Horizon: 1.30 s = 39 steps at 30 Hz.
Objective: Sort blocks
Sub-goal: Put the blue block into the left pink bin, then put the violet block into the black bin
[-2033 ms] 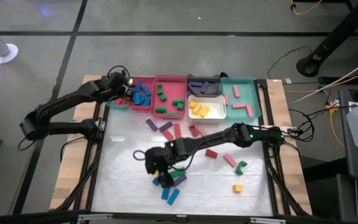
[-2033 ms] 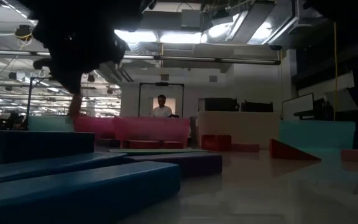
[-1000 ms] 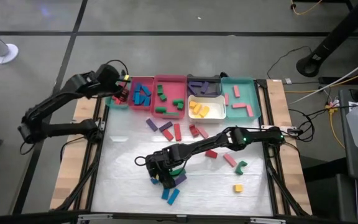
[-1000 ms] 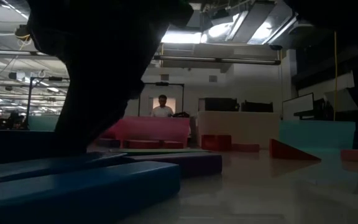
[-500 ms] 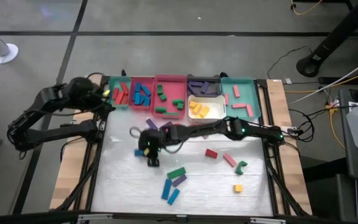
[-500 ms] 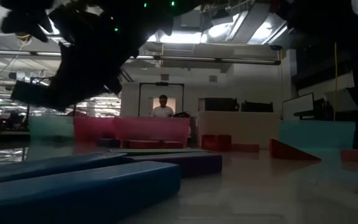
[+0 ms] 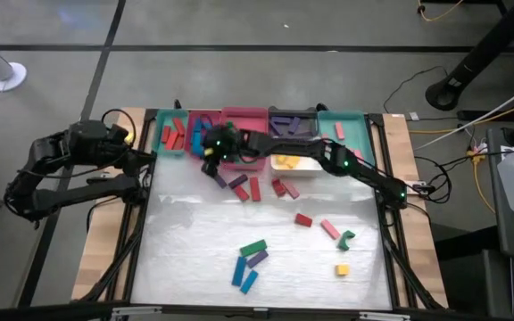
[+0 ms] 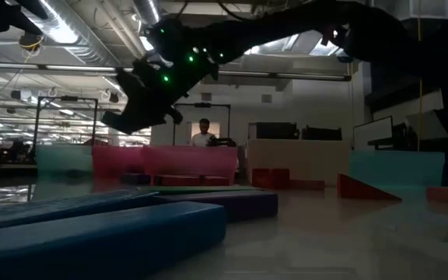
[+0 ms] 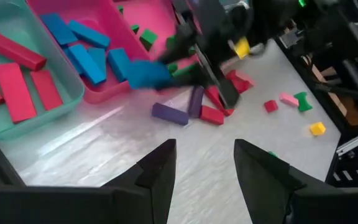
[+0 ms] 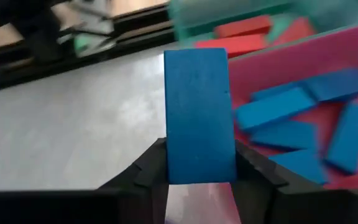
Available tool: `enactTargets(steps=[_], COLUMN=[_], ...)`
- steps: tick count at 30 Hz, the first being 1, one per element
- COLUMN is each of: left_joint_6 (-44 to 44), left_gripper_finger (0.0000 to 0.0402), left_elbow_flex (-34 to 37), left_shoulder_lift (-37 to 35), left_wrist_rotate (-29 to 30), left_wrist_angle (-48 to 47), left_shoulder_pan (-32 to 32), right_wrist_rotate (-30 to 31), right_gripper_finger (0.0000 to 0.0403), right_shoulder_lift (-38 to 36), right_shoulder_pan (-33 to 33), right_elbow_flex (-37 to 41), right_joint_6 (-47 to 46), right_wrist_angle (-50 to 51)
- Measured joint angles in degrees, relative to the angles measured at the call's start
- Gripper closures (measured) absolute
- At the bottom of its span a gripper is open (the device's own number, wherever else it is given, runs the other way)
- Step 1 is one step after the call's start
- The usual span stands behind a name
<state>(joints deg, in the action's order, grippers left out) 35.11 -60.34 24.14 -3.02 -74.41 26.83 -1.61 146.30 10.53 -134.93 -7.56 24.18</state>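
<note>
Carrying blue block [image 10: 199,115] upright, pinched in right gripper [image 10: 197,163] | above pink tray [image 10: 347,59] edge, blues already inside, likely drop spot | left gripper [image 9: 204,163] spread, parked near teal tray [image 9: 73,99]

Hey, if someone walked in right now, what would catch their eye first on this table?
The right gripper, reaching across to the far-left trays, shut on a blue block beside the pink tray of blue blocks. Then the loose blocks scattered on the white table. The left gripper waits open at the table's left edge.
</note>
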Motion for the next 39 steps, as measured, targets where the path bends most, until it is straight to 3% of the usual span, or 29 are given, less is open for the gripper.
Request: enactTargets(steps=[10, 17, 22, 25, 29, 35, 39], left_joint_6=[0.56, -7.63, -14.91, -22.56, -39.05, -60.51, -67.28], left_gripper_finger=[0.0251, 0.0251, 0.0251, 0.0251, 0.0251, 0.0251, 0.0251], left_elbow_flex=[0.08, 6.84, 14.6, 18.94, 22.72, 23.65, 23.67], left_shoulder_lift=[0.0, 1.15, 5.53, 9.02, 15.08, 26.47, 34.94], left_wrist_rotate=[-0.1, -9.32, -14.76, -15.96, -17.39, -16.01, -12.56], left_wrist_angle=[1.41, 17.8, 27.75, 35.58, 44.61, 48.08, 51.27], left_shoulder_pan=[0.02, 0.02, -0.14, -1.31, -4.25, -8.71, -10.0], right_wrist_rotate=[1.2, 0.55, 0.81, 1.07, 1.6, 1.59, 1.61], right_gripper_finger=[0.0201, 0.018, 0.0178, 0.0178, 0.0178, 0.0178, 0.0178], right_shoulder_lift=[0.17, -0.52, -6.69, -12.92, -18.75, -26.26, -28.83], right_shoulder_pan=[4.45, 4.86, 5.57, 6.2, 6.59, 5.87, 4.92], right_elbow_flex=[-0.02, 0.04, 0.04, -0.17, -0.15, -0.15, -0.07], right_joint_6=[-0.19, -2.45, -0.97, 0.61, 0.74, 0.49, 0.28], right_wrist_angle=[-5.05, -3.8, -1.45, 0.74, 5.71, 14.28, 20.5])
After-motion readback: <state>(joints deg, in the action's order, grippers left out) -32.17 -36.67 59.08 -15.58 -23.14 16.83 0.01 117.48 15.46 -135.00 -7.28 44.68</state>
